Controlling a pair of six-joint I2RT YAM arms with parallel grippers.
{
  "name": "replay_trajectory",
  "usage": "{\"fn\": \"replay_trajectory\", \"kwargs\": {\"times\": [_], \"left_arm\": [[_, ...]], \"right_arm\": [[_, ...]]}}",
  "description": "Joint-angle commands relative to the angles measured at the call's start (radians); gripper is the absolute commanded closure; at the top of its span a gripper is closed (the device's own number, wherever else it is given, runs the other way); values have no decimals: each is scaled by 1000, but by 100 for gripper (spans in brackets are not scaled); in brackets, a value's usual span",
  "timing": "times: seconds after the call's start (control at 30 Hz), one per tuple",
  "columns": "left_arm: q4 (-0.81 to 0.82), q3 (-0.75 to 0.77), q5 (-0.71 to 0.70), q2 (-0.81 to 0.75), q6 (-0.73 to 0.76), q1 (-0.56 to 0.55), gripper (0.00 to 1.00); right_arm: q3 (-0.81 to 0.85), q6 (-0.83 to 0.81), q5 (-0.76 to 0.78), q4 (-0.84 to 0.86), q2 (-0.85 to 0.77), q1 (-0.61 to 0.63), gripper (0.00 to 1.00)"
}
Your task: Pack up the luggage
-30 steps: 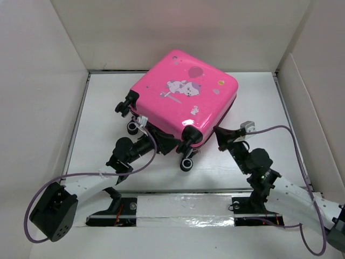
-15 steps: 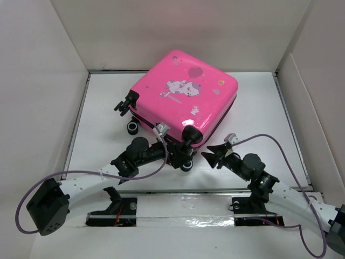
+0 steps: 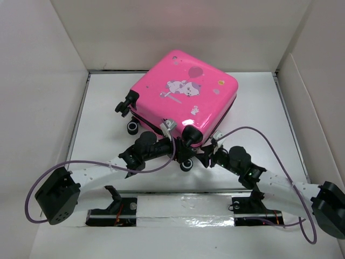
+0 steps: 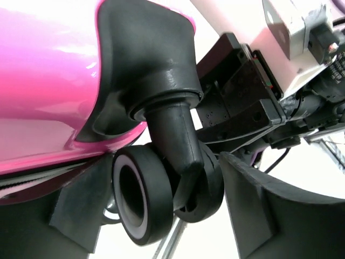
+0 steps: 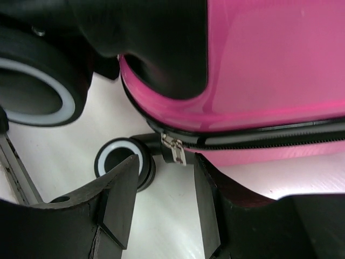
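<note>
Shows a small glossy hot-pink hard-shell luggage (image 3: 186, 97) lying flat on a white table (image 3: 259, 124), printed shell up, with a white cartoon animal (image 3: 180, 86) and a pink balloon (image 3: 195, 72) on top. Looks closed, with a dark zip line (image 5: 269, 137) running unbroken along the side seam. Has one rounded corner turned toward the arm bases and black wheels sticking out along the near left edge.

Finds the left gripper (image 3: 180, 148) low at that near corner of the luggage, its fingers (image 4: 259, 216) well apart. Straddles a black twin wheel with pale grey rims (image 4: 145, 194), which hangs on a thick black stem from a black corner housing (image 4: 145, 65). Cannot tell from the left wrist view whether either finger touches the wheel.

Finds the right gripper (image 3: 207, 159) just beside the same corner, on the luggage's right side, close to the left gripper but apart from it. Holds its black fingers (image 5: 118, 199) parted by a narrow gap, gripping nothing. Points that gap at a small silver zip pull (image 5: 173, 149) hanging from the luggage seam, the tips just short of it. Catches a second black wheel (image 5: 126, 162) on the table under the luggage beside the pull.

Trails purple cables (image 3: 259, 132) from both wrists, away from the luggage.
</note>
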Motion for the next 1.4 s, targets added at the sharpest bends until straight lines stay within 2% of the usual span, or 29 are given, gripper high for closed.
{"fn": "replay_trajectory", "kwargs": {"times": [0.0,0.03,0.07,0.17,0.27,0.33,0.5,0.57,0.6,0.7,0.77,0.8,0.9,0.97,1.07,1.1,1.2,1.37], "left_arm": [[72,57,16,21,15,-2,31],[77,63,19,24,15,-2,37],[84,69,30,30,13,-2,52],[107,82,44,21,1,-2,75],[111,102,51,0,-14,-2,86],[111,112,53,-13,-31,-2,92],[95,140,55,-43,-57,-2,97],[88,152,53,-59,-68,-2,100],[85,155,56,-63,-68,-2,100],[72,157,59,-68,-77,-2,100],[68,148,56,-69,-77,-2,100],[68,143,53,-66,-77,-2,100],[75,123,47,-60,-83,-2,100],[86,119,47,-59,-88,-2,100],[92,128,47,-57,-93,-2,100],[94,132,48,-56,-93,-2,100],[101,145,53,-43,-100,-2,100],[146,174,55,4,-119,-2,100]], "right_arm": [[53,-17,1,122,43,4,49],[50,-12,-3,138,69,4,49],[49,-9,-2,153,82,4,49],[58,-6,12,187,119,4,50],[56,6,43,213,126,4,57],[56,17,60,222,126,4,68],[1,69,107,287,114,4,78],[-13,81,109,295,108,4,73],[-16,81,103,292,108,4,64],[-11,78,95,281,110,4,49],[-10,77,100,284,108,4,53],[-7,75,101,285,108,4,60],[13,69,98,272,120,4,70],[18,69,96,278,143,13,71],[18,78,95,317,175,22,82],[19,80,96,339,194,23,92],[29,78,119,376,220,49,100],[18,100,222,462,228,118,100]]}}
